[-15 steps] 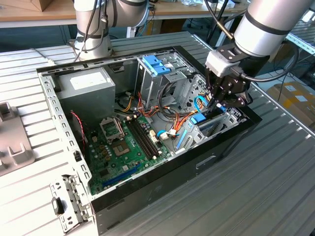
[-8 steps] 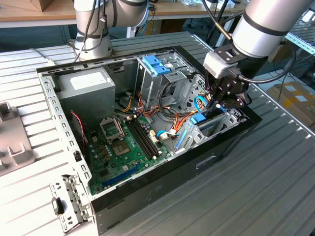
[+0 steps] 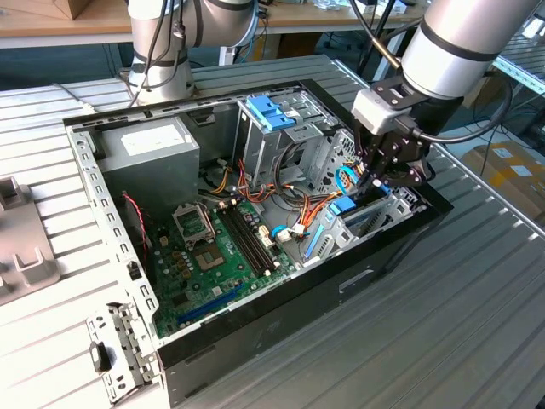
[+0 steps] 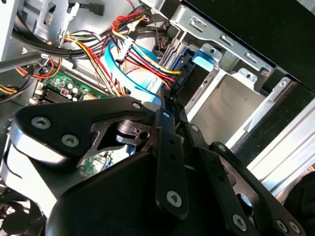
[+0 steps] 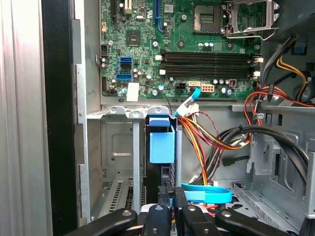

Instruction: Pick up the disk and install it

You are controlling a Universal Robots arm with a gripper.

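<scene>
— Where is the disk [image 5: 161,142]?
— Standing in the drive bay [image 5: 115,142] at the computer case's [image 3: 111,230] corner, exterior view's right, pincer [image 3: 381,175] directly above.
— And the motherboard [image 3: 209,256]?
— On the case floor, left of it.

The arm [image 3: 460,43] angles down, tool [image 3: 375,175] fingers drawn together.

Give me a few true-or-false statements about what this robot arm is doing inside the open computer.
1. The disk stands on edge in the metal bay. True.
2. The gripper hangs over the power supply. False: it is at the disk.
3. The computer case has its side cover on. False: it lies open, motherboard showing.
4. Red, yellow and orange wires run beside the disk. True.
</scene>
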